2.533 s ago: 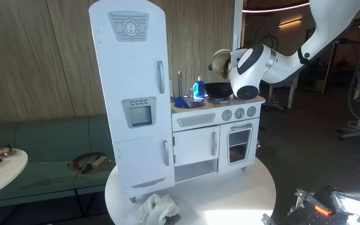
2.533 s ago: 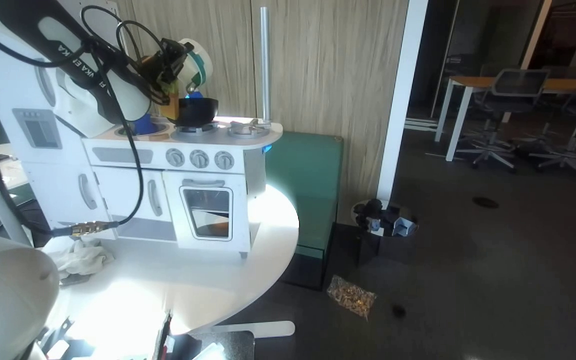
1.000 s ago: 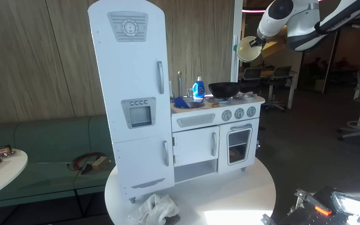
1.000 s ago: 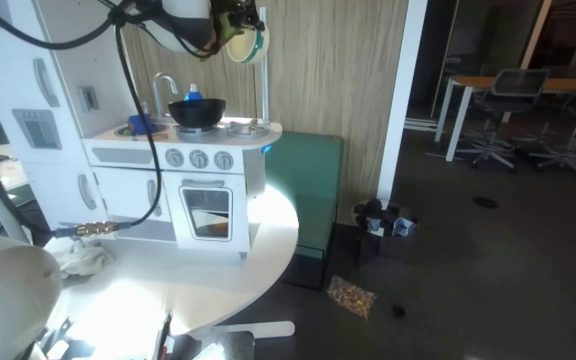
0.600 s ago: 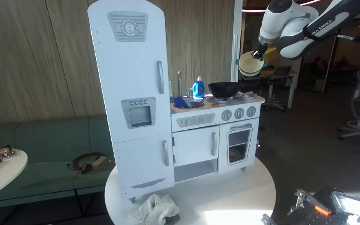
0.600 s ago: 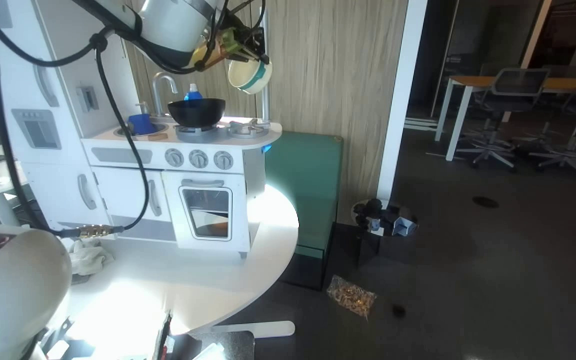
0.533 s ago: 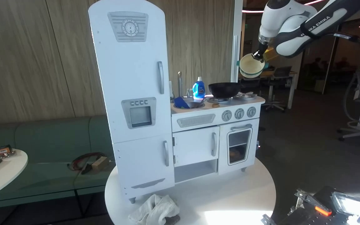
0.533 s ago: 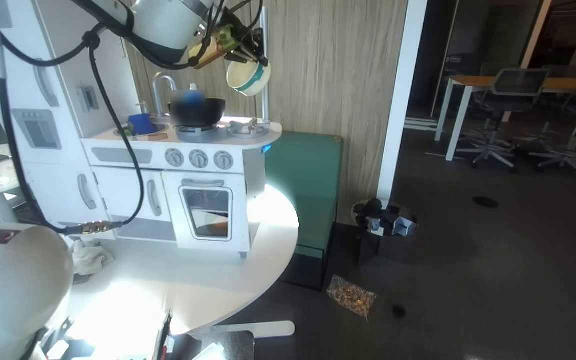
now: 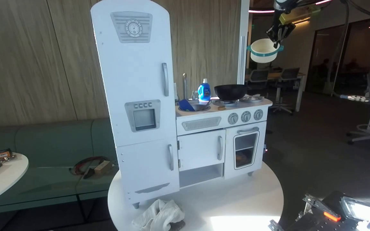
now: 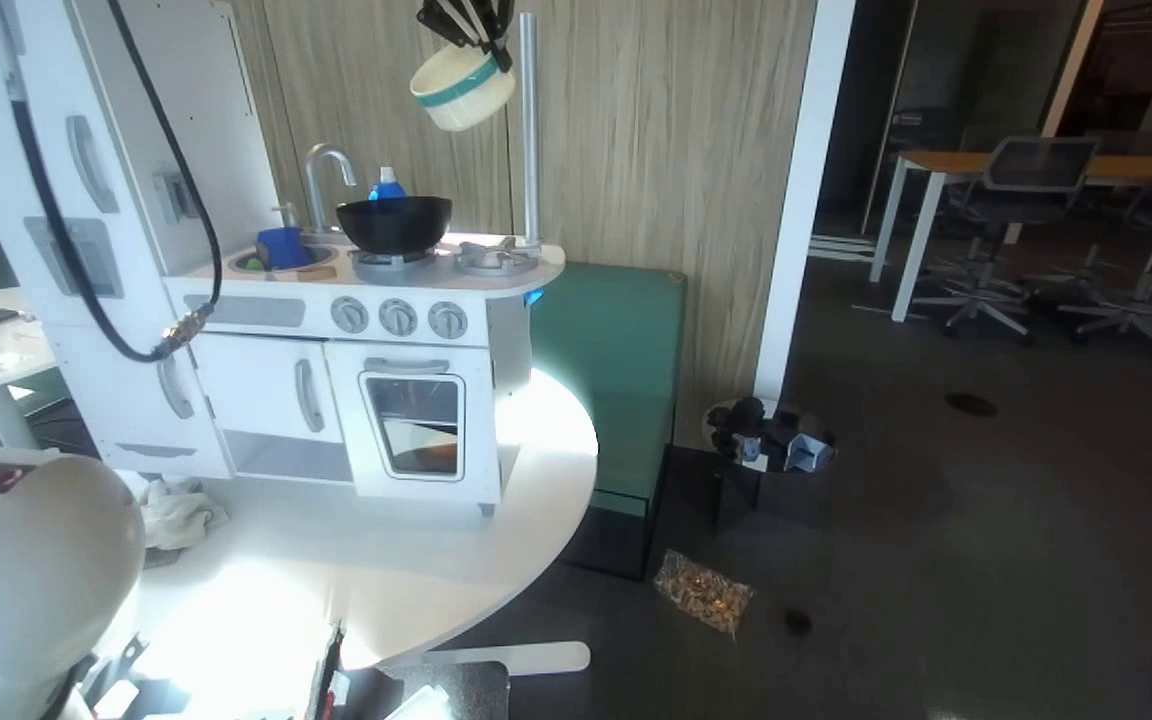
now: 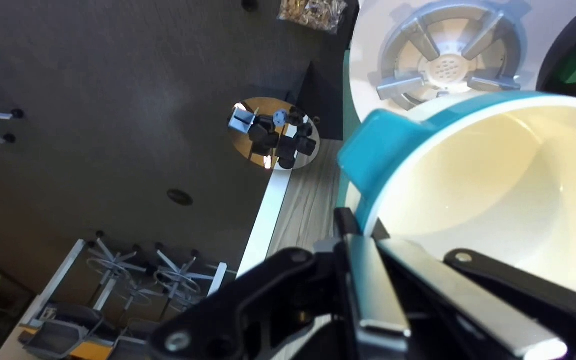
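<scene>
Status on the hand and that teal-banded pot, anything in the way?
Hand shut on pot at rim. Pot aloft, tilted. Nothing else seen touching it; black pan sits lower, on burner.

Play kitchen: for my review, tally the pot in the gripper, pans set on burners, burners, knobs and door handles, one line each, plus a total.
Pot, held by the gripper: 1
Black pan: 1
Burners, one under the pan: 2
Knobs: 3
Door handles: 4
Total: 11

pot point(image 9: 263, 59) above stove point(image 10: 423, 320) (pan point(image 10: 394, 226) on burner point(image 10: 392, 260))
</scene>
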`<action>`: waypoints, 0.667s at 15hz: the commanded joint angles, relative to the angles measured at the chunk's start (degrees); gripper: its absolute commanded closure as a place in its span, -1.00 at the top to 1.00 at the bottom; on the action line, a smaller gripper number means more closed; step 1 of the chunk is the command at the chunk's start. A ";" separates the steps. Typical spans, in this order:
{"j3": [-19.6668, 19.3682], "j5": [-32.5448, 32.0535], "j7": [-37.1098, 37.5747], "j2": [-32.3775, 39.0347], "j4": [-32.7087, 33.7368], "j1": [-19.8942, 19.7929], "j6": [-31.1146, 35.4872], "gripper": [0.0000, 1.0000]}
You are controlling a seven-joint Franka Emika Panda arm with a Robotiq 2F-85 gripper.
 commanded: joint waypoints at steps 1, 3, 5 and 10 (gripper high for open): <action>4.61 9.25 -7.14 7.73 11.43 -8.64 -8.40 -0.95; 5.62 12.50 -9.03 11.06 15.08 -11.49 -12.20 -0.95; 6.35 14.59 -10.38 14.12 17.97 -13.64 -14.61 -0.94; 8.04 18.78 -12.48 19.24 21.65 -16.89 -18.28 -0.93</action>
